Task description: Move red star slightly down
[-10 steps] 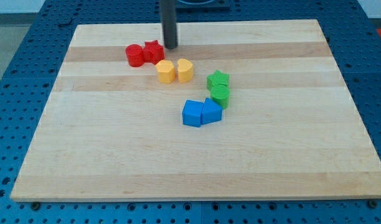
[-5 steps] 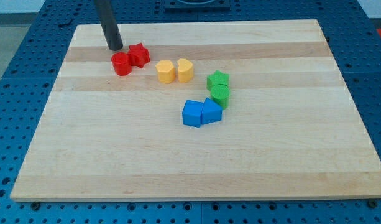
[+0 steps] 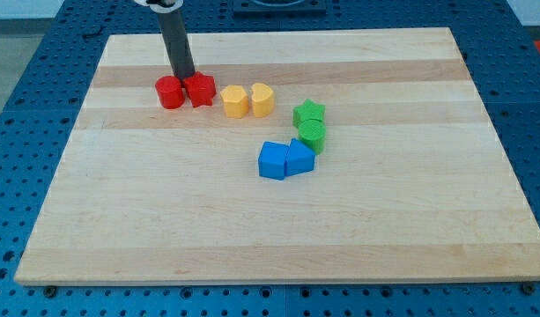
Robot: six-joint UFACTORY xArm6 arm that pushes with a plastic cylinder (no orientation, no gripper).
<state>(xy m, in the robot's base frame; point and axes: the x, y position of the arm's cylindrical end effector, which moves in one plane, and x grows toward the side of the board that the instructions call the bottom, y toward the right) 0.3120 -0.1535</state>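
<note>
The red star [image 3: 200, 90] lies on the wooden board [image 3: 252, 229] near the view's top left. A red cylinder [image 3: 170, 92] touches its left side. My tip [image 3: 185, 77] stands just above the two, over the seam between them, at the star's upper left edge. The dark rod rises from it to the view's top.
Two yellow blocks [image 3: 235, 101] [image 3: 262, 99] sit side by side right of the star. A green star [image 3: 309, 113] and a green cylinder [image 3: 312, 134] lie further right. Two blue blocks [image 3: 273, 161] [image 3: 299, 158] touch below them.
My tip swept from right of the red star to the cylinder's upper left, then came back to just above the pair. The red star and red cylinder slid left and slightly down.
</note>
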